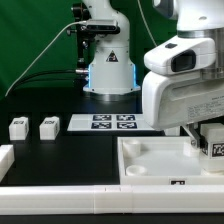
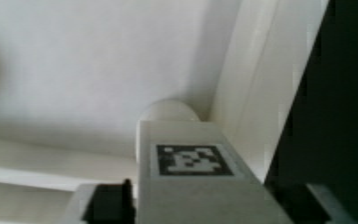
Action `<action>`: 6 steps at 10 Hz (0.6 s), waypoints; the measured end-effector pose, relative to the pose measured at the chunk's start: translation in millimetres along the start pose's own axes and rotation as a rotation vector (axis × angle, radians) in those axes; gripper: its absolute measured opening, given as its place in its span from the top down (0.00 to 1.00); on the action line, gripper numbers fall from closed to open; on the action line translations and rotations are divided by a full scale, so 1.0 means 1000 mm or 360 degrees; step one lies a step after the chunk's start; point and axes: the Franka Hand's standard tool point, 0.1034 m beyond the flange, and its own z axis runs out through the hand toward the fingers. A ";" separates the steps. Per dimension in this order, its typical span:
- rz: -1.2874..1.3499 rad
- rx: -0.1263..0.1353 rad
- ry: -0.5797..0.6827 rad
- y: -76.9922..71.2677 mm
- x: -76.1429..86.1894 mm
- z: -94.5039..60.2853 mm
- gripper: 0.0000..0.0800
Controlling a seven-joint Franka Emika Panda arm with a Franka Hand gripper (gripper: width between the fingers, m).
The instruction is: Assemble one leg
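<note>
My gripper [image 1: 208, 146] is shut on a leg [image 1: 216, 147], a white block with a black-and-white tag. It holds the leg over the right part of the large white tray-like piece [image 1: 150, 160] at the exterior view's right. In the wrist view the leg [image 2: 194, 160] sits between my dark fingers [image 2: 108, 200], and the gripper [image 2: 208, 208] closes on its sides. The leg's rounded end points at the tray's inner surface [image 2: 87, 90], close to a raised wall. Whether it touches the tray is not visible. Two more legs [image 1: 18, 127] [image 1: 48, 126] stand on the black table at the left.
The marker board [image 1: 112, 122] lies on the table before the robot base [image 1: 108, 70]. A white part [image 1: 5, 158] shows at the exterior view's left edge. A white rail [image 1: 100, 200] runs along the front. The arm's bulk hides the tray's far right side.
</note>
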 end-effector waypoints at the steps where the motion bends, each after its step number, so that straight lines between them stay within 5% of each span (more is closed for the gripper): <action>1: 0.0003 -0.0001 0.0000 0.001 0.000 0.000 0.63; 6: 0.0276 0.0005 0.0008 0.001 0.000 0.000 0.63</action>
